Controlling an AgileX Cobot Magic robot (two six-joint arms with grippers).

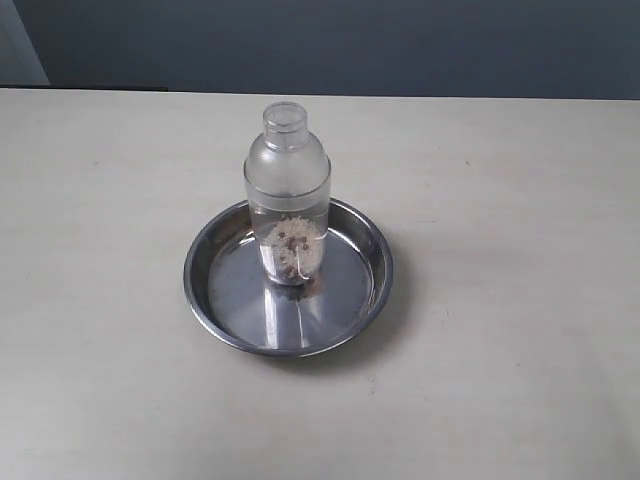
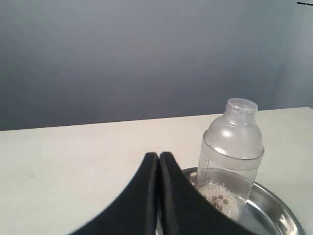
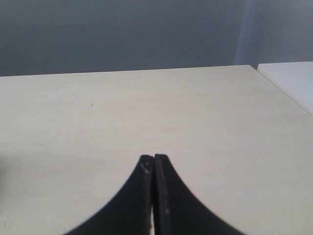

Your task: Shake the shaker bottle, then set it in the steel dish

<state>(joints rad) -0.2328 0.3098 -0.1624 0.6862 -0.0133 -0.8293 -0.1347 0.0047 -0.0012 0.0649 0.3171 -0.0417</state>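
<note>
Where the exterior view starts nearest the lens, the counter (image 1: 520, 400) lies pale and flat, a broad strip in front of the steel dish (image 1: 240, 300).
- Dish sits about mid-counter. Its raised rim is whole all round, and there is wide counter to both sides and behind it.
- Shaker bottle (image 1: 287, 195) stands upright in the dish, base on the flat bottom near the centre. A ring of bare steel separates the base from the rim on every side. Cap on. Pale grains with brown specks are heaped in the lower part.
- Beyond the dish, more counter runs to a straight far edge, then a dark blue-grey wall (image 1: 400, 40).

Left wrist view:
- Left hand (image 2: 159, 155) is nearest, fingers pressed together, nothing between them.
- Just past the fingertips is the dish rim, with the bottle beside the fingers and apart from them, not touched.
- Counter runs on behind to its far edge against the wall.

Right wrist view:
- Right hand (image 3: 154, 156) has its fingers closed tip to tip and grips nothing, over plain counter.
- Flat surface stretches ahead to the far edge.
- A corner shows at one side, with a whiter surface (image 3: 288, 78) beyond a narrow gap.
</note>
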